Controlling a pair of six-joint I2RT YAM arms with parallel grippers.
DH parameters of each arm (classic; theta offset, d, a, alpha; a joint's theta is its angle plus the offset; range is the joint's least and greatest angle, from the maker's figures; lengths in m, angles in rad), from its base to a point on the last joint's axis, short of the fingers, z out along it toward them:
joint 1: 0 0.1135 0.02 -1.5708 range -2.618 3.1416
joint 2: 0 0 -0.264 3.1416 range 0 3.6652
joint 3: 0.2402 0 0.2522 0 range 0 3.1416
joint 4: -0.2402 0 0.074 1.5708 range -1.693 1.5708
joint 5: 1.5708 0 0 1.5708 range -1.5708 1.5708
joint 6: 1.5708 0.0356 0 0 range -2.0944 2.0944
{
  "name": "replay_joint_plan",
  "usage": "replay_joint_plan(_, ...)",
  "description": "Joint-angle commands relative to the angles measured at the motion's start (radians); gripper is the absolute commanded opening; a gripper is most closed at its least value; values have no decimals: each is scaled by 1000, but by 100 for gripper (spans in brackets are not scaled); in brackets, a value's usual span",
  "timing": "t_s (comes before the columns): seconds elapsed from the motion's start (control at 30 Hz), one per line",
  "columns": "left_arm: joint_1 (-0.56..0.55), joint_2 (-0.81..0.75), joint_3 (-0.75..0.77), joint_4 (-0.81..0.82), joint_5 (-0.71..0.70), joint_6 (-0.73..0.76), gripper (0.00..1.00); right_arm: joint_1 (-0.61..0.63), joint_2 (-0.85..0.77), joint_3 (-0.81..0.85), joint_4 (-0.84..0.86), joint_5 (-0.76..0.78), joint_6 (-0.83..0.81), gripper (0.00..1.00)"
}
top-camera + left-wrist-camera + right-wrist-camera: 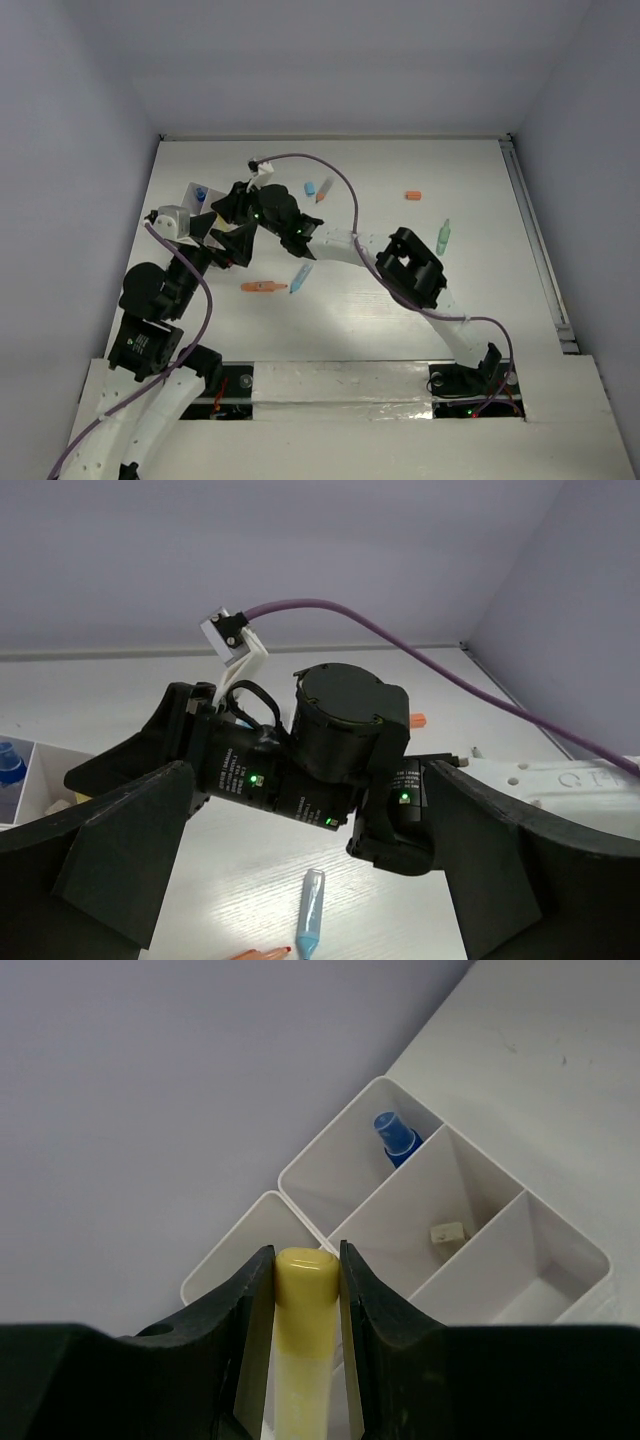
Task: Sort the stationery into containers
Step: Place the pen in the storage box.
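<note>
Right fingers [380,1320] pinch a rounded, seemingly plastic yellow pen [305,1300].

From above, my two grippers cover parts of the white divided plastic box [188,190], and its upper-left compartments still show. Between the fingers of my right gripper [305,1260], the yellow capped marker [305,1295] runs off the bottom edge. The small pale piece [447,1231] in one compartment is too small to identify. In the left wrist view, the picture's edge cuts off the orange pen [262,954] on the worktop [230,870].
</note>
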Motion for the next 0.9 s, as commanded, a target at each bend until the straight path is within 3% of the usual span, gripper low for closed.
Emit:
replay_joint_plan(0.0,7,-22,-3,62,10,7,99,9,32,65,36,35,-40,0)
replay_joint_plan(0.2,7,-19,-4,64,22,9,99,18,51,36,77,40,-48,0)
replay_joint_plan(0.27,7,-18,-4,64,23,9,99,18,36,13,100,37,-50,16)
replay_joint_plan(0.3,7,-16,-4,64,25,9,99,18,31,1,101,32,-50,31)
replay_joint_plan(0.47,7,-14,-4,64,23,9,99,18,-19,-26,91,20,-57,56)
replay_joint_plan(0.7,16,-11,-7,59,19,9,99,7,-150,-136,65,57,-96,59)
replay_joint_plan(0.8,16,-14,-9,56,14,9,99,-42,-262,-266,62,60,-90,56)
replay_joint_plan(0.87,16,-14,-12,56,17,9,99,-78,-337,-312,-22,55,-76,47)
